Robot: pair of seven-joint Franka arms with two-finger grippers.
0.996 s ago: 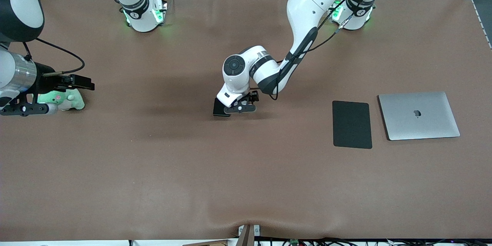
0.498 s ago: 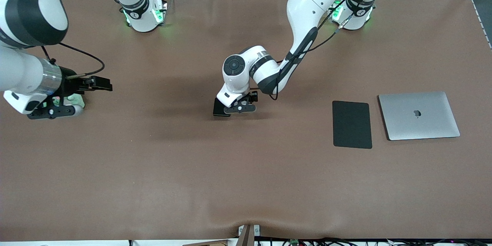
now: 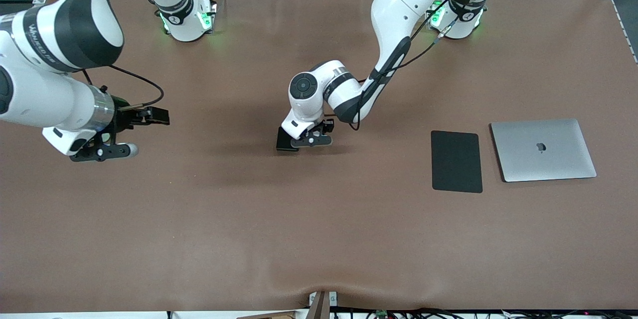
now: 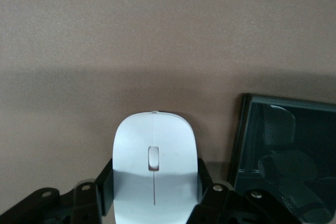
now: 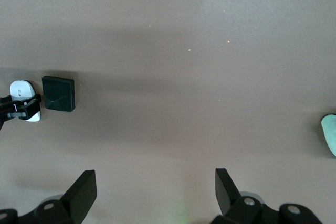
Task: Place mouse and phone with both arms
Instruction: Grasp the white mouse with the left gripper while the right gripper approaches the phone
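Toward the right arm's end of the brown felt-covered surface (image 3: 319, 239), the right pincer (image 3: 102, 152) hangs in the air with its two black fingers (image 5: 84, 192) spread wide and nothing between them. A pale green soft object (image 5: 329, 135) peeks in at the edge of its wrist view.

Near the middle of the surface, the left pincer (image 3: 311, 140) is down low, its black fingers (image 4: 105, 187) closed against both flanks of the small glossy white oval mouse (image 4: 154, 169). The small black rounded slab of a phone (image 3: 283, 140) lies flat just beside the mouse.

Toward the left arm's end lie a flat black rectangular mouse pad (image 3: 456, 161) and, beside it, a closed silver laptop (image 3: 542, 149).

The grip looks centred; the lift should probably go straight up, so the mouse clears the phone without nudging it.
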